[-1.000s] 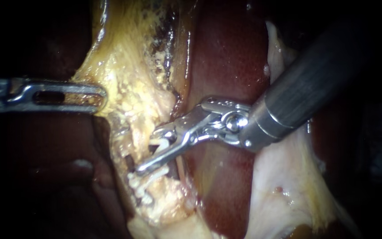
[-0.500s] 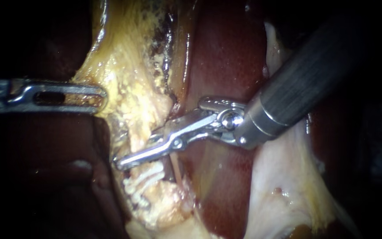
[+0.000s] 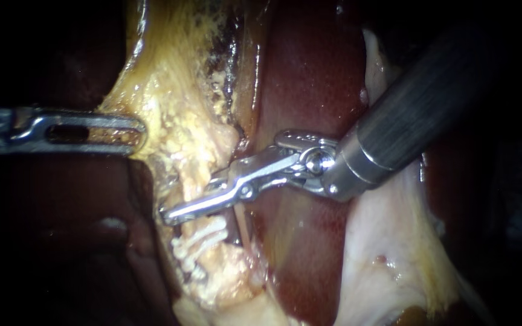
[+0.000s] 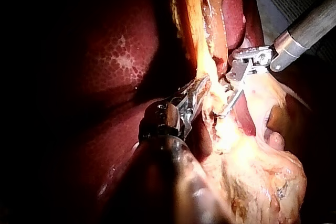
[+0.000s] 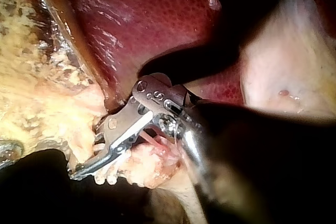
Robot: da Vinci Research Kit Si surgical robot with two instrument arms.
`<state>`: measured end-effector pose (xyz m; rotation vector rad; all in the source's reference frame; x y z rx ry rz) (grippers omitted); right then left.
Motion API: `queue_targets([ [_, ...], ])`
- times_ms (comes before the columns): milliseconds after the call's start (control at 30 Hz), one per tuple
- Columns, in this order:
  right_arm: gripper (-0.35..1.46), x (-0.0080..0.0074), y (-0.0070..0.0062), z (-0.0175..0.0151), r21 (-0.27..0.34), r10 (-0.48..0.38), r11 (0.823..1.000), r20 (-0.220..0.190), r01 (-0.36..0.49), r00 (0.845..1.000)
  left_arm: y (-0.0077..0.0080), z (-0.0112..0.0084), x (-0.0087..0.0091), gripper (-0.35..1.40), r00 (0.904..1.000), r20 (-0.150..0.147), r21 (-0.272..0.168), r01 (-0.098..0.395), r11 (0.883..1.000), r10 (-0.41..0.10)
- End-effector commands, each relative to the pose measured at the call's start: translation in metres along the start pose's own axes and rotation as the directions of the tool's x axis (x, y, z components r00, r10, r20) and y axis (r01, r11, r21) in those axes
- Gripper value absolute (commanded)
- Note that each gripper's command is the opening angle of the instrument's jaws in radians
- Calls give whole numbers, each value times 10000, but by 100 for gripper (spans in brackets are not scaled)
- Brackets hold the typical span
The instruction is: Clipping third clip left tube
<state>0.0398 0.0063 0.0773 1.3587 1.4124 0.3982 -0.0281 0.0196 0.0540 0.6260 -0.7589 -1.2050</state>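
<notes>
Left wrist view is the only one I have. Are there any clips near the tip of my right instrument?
Observer: Yes. The endoscope view shows white clips just below the tip of the right instrument.
Operator: Is my left instrument touching them?
Observer: No. The left instrument holds the yellow tissue higher up, apart from them.
Operator: Is anything under the hinge of the right instrument?
Observer: The right wrist view shows thin pink strands there.

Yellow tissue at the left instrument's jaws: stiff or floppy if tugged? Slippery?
Likely floppy: the yellow tissue hangs as a thin sheet, drawn toward the left instrument. Probably slippery: its surface glistens wet. Possibly tears easily: near the white clips it looks ragged and crumbly.
</notes>
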Motion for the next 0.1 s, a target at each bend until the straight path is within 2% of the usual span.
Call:
queue_targets([
  [33,-35,0,0,0,1,-2,10000,4,2,10000,0,0,0,-35,10000,-4,5,-1,10000,1],
  [100,-35,0,-1,0,1,-2,10000,4,2,10000,1,0,0,-35,10000,-4,5,-1,10000,1],
])
